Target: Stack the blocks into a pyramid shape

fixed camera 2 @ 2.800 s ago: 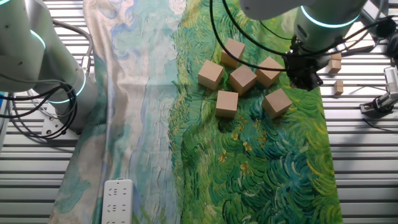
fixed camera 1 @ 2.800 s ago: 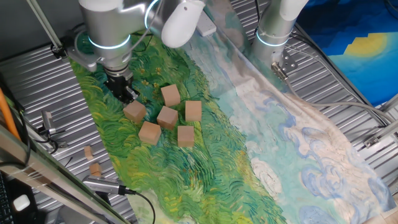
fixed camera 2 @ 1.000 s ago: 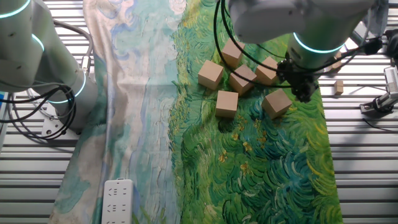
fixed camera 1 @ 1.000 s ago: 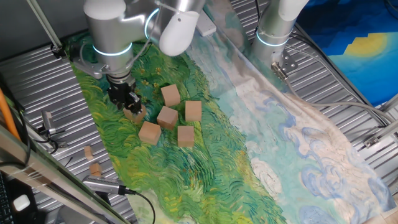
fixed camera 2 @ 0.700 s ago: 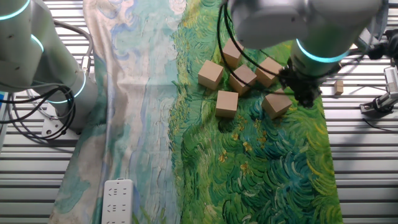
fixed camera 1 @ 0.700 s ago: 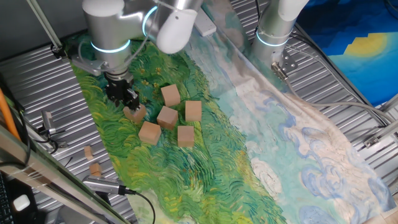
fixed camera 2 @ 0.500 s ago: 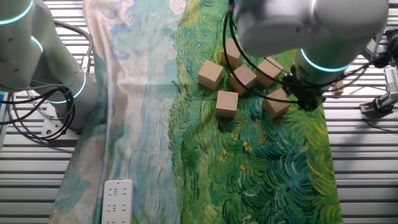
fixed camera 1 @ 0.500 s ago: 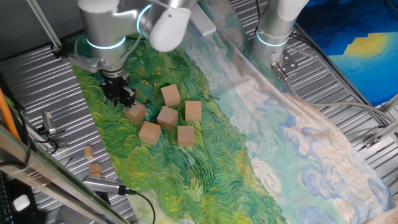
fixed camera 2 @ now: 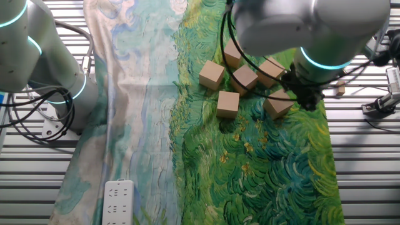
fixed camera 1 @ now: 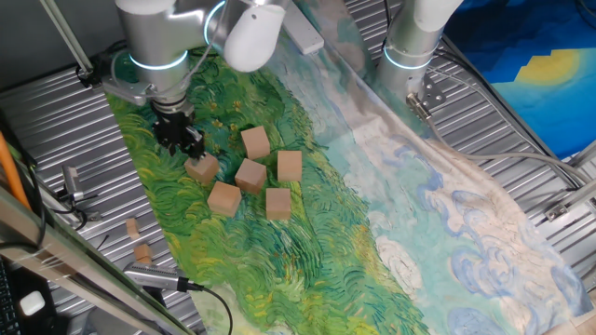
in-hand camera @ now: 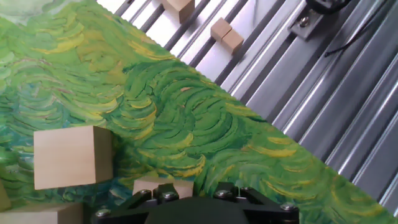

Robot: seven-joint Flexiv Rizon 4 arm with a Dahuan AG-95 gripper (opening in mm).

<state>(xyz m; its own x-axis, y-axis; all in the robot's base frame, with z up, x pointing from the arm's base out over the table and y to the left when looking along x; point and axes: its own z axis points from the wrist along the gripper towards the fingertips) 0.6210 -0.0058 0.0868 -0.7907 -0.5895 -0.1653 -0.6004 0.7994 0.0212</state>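
One fixed view shows the six blocks (fixed camera 1: pixel 250 173) loose and unstacked on the painted cloth (fixed camera 1: pixel 326 242), near the bench's edge. The hand (fixed camera 1: pixel 182 142) hangs over the outermost block (fixed camera 1: pixel 201 168); a skewed descent could knock it away. The hand is partly open; it holds nothing.

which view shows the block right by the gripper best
One fixed view: the block sits whole just below the gripper. In the other fixed view the arm covers part of it. The hand view shows only a sliver behind the gripper body.
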